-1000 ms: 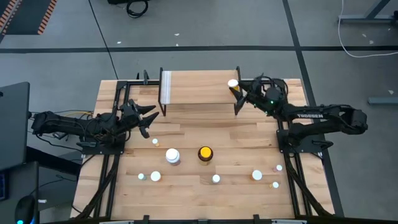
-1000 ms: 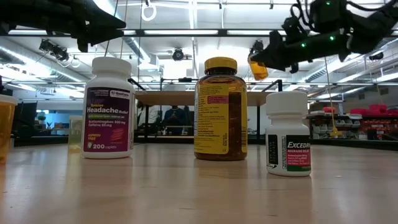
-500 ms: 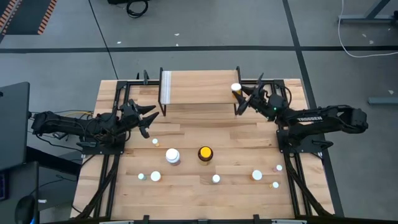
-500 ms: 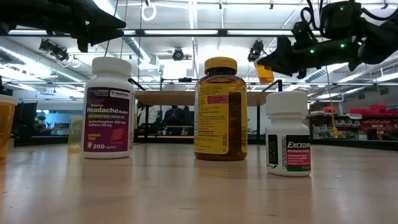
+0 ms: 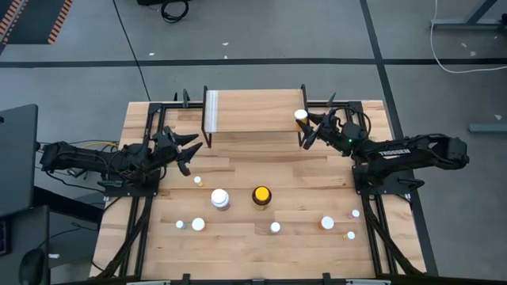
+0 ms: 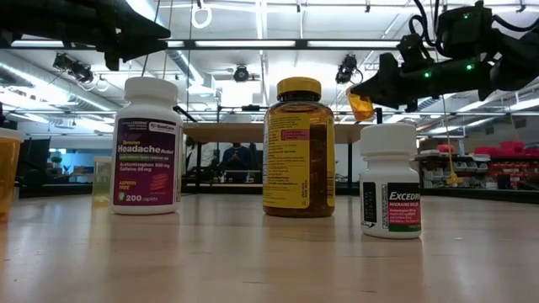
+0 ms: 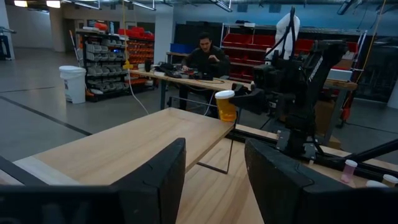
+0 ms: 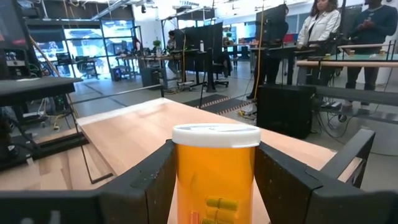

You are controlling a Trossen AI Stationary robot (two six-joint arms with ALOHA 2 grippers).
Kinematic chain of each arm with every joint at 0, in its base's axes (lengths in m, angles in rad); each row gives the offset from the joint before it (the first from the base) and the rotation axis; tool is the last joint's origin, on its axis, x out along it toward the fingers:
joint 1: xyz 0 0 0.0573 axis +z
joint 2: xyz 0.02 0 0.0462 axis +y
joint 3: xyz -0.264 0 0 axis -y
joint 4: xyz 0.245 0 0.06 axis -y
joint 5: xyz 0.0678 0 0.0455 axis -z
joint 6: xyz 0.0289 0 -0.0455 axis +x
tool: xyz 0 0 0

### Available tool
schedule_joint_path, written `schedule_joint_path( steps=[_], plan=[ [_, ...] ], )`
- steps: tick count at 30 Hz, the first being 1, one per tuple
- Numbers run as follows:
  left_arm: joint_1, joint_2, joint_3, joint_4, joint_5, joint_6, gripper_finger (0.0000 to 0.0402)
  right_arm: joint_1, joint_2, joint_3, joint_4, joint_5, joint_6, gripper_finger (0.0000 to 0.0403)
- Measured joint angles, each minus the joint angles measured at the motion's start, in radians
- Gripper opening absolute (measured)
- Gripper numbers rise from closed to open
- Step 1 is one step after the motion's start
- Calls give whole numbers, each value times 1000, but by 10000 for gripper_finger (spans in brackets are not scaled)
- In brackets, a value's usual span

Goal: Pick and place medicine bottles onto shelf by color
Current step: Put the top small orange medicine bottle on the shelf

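Waiting at the table's [image 5: 238,170] left side, left end effector [image 5: 188,151] spread and empty, close beside the shelf [image 5: 253,111]. Farther right, right end effector [image 5: 309,125] pinching an orange bottle [image 5: 301,115] over the shelf's right end. Risk: letting go so near the edge, or tilted, could topple the bottle off the plank.

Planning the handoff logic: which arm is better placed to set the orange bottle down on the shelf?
Right. The right gripper already holds the orange bottle over the shelf end; the left gripper is open, away from it.
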Motion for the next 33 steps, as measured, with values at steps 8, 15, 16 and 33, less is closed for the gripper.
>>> schedule_joint_path(
  steps=[8,15,16,33],
  plan=[
    [0,0,0,0,0,0,173,-2,112,4,75,8,5,207],
    [0,0,0,0,0,0,172,-2,156,1,173,6,-3,233],
    [0,0,0,0,0,0,172,-3,156,1,172,9,-5,237],
    [0,0,0,0,0,0,173,-9,157,0,187,30,-45,257]
  ],
)
